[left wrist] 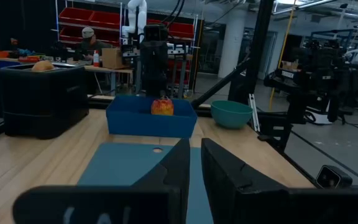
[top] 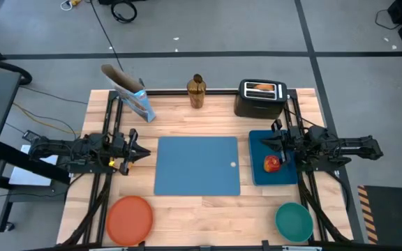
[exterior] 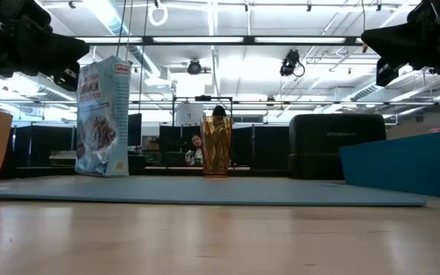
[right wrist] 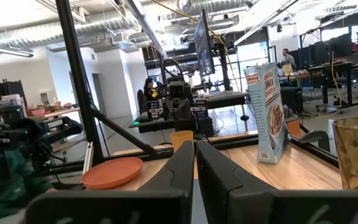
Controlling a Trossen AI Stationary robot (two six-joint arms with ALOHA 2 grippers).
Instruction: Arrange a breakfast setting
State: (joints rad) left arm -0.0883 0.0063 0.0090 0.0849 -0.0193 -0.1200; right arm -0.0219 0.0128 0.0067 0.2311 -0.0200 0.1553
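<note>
The blue placemat (top: 197, 166) lies flat at the centre of the table (top: 187, 122). From it, the orange plate (top: 129, 219) sits at seven o'clock and the teal bowl (top: 294, 220) at five o'clock, both near the front edge. The cereal box (top: 132, 95) stands at eleven o'clock, an amber glass (top: 196, 93) at twelve, and the black toaster (top: 260, 98), toast in its slot, at one. At three o'clock a red apple (top: 272, 164) rests in a blue bin (top: 260, 143).

The left gripper (top: 139, 151) hovers at nine o'clock, jaws slightly open, holding nothing. The right gripper (top: 276, 141) hovers over the blue bin, jaws clenched, empty.
</note>
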